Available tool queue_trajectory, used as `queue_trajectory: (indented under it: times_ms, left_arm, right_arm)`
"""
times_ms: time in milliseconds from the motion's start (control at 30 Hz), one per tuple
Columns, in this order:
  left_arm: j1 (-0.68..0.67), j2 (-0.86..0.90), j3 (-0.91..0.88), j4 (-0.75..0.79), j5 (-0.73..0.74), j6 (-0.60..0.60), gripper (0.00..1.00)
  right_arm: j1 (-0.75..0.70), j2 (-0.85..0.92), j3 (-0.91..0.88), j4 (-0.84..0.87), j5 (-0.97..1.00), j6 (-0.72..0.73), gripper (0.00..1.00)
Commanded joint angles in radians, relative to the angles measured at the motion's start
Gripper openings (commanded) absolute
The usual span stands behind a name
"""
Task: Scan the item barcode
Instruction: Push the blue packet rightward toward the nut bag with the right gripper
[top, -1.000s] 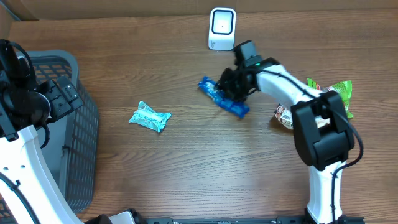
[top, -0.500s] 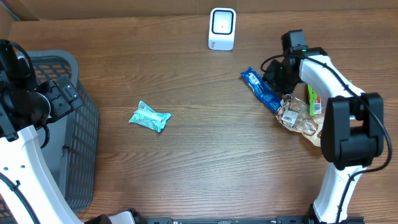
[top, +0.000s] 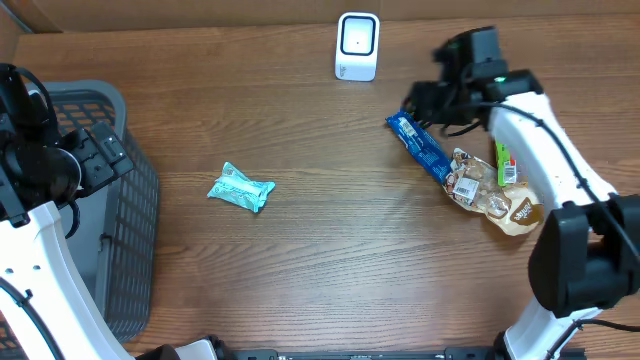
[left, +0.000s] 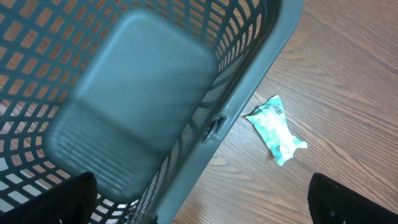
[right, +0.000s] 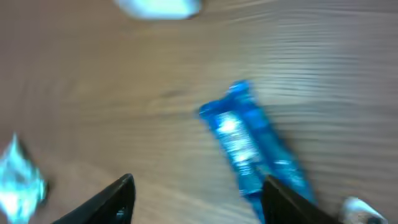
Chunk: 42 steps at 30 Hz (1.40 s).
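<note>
Right tool: fingers spread wide with nothing between them, poised above the counter. Its wrist view is blurred, but the fingers are well clear of the surface.

Left tool: also wide and empty, hanging over the grey mesh basket at the left side of the counter.

Task item, as judged: the blue wrapped bar, lying flat and free on the counter just below the right tool. It lies slantwise, with its lower end touching or overlapping a clear snack bag; a green packet lies beside that. The white barcode scanner stands at the far edge, apart from the bar and up to its left. A mint-green packet lies alone mid-counter, between basket and bar.

Status: the bar rests unheld and nowhere near the scanner's face. I judge that the scan is not in progress.

Hazards from here:
- The bar is thin and flat on the wood – jaws closing from above may skid off the glossy film or press into the counter.
- Lifting it could drag the snack bag where the two meet.
- No barcode is legible in either view, so the code may face away from the scanner when presented.
- A crumpled wrapper under a hard grip could distort the code
</note>
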<state>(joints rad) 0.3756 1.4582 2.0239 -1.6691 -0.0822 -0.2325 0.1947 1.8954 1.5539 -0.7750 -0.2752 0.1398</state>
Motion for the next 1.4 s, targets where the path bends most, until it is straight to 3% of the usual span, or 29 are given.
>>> queue_trajectory:
  times_ms: [0, 233, 400, 567, 833, 933, 1167, 1233, 1367]
  left_arm:
    - [0.004, -0.007, 0.005, 0.001, 0.004, 0.008, 1.0]
    - [0.004, -0.007, 0.005, 0.001, 0.004, 0.008, 1.0]
    - [0.004, -0.007, 0.005, 0.001, 0.004, 0.008, 1.0]
    - [0.004, -0.007, 0.005, 0.001, 0.004, 0.008, 1.0]
    - [0.004, -0.007, 0.005, 0.001, 0.004, 0.008, 1.0]
    - [0.004, -0.007, 0.005, 0.001, 0.004, 0.008, 1.0]
    - [0.004, -0.007, 0.005, 0.001, 0.004, 0.008, 1.0]
    - [0.004, -0.007, 0.005, 0.001, 0.004, 0.008, 1.0]
    - [0.004, -0.007, 0.005, 0.001, 0.004, 0.008, 1.0]
  right_arm:
    - [0.092, 0.026, -0.037, -0.001, -0.081, -0.228, 0.68]
    - [0.17, 0.145, -0.061, 0.011, 0.134, -0.226, 0.68]
    - [0.148, 0.195, -0.061, 0.046, 0.262, -0.142, 0.59]
    - [0.066, 0.196, -0.061, 0.07, 0.433, 0.057, 0.57]
    - [-0.093, 0.196, -0.061, 0.001, 0.432, 0.206, 0.58]
    - [-0.15, 0.196, -0.058, -0.021, 0.43, 0.231, 0.64]
    - [-0.176, 0.127, 0.101, -0.143, 0.109, 0.222, 0.65]
    - [-0.135, 0.067, 0.138, -0.121, -0.065, 0.193, 0.65]
    - [-0.025, 0.055, 0.132, -0.042, -0.206, 0.193, 0.74]
